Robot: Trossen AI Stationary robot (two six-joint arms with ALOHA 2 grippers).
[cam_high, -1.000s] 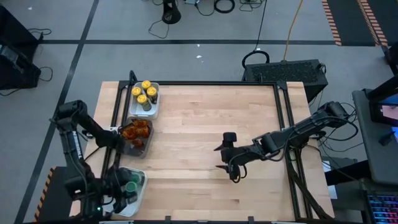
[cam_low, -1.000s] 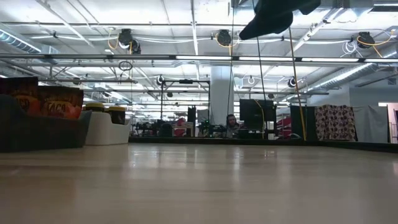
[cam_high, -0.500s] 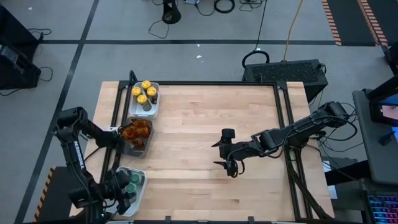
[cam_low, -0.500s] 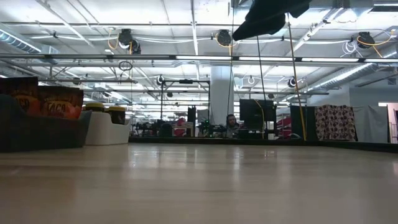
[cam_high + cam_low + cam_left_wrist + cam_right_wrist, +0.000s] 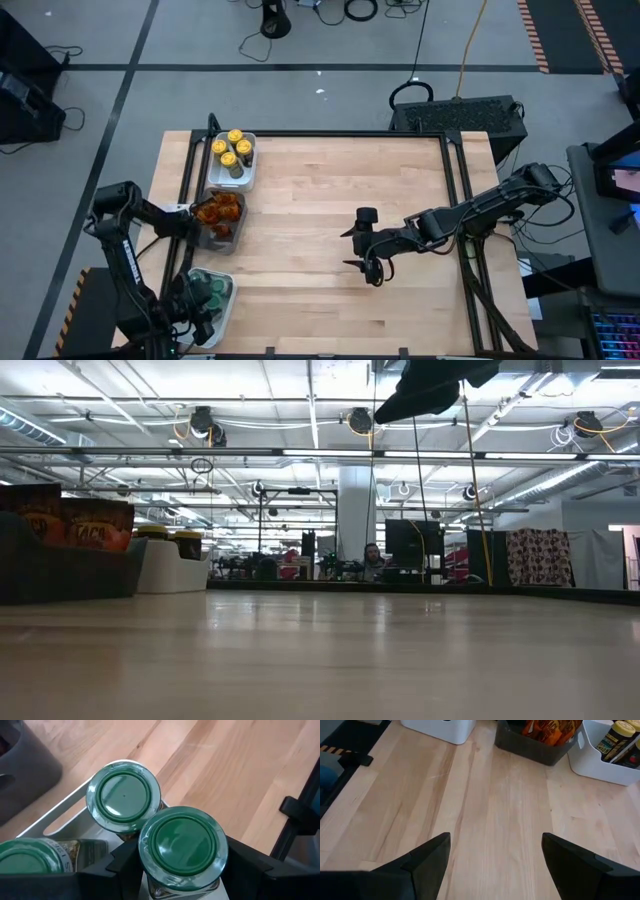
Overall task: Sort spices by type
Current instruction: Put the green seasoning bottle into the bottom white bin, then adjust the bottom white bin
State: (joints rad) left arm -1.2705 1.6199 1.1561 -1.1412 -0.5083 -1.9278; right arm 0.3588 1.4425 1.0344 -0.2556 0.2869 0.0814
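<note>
My left gripper (image 5: 200, 298) is over the white tray (image 5: 222, 310) at the table's near left corner and is part open around a green-lidded jar (image 5: 182, 845). A second green-lidded jar (image 5: 124, 797) stands upright in that tray right beside it, and a third (image 5: 25, 857) shows at the edge of the view. Yellow-lidded jars (image 5: 232, 150) stand in the far white tray (image 5: 247, 175). Orange-brown packets (image 5: 218, 212) fill the dark grey tray (image 5: 236, 238) between the two. My right gripper (image 5: 366, 262) is open and empty above the table's middle. My left gripper has the green-lidded jar between its two fingers, at the glass shoulder (image 5: 147, 870) just below the lid. The fingers come from above, pointing down. The jar is upright, lid up, its lid nearer the camera than its neighbour's. Whether its base rests on the tray is hidden.
The three trays stand in a row along the table's left edge. In the low view the dark grey tray (image 5: 60, 570) and the far white tray (image 5: 175, 572) show at the left. Bare wood stretches from the trays to the right edge.
My left arm's upper joints have swung toward the table's near edge while its gripper has stayed over the near white tray. My right gripper has shifted a little toward the table's left.
</note>
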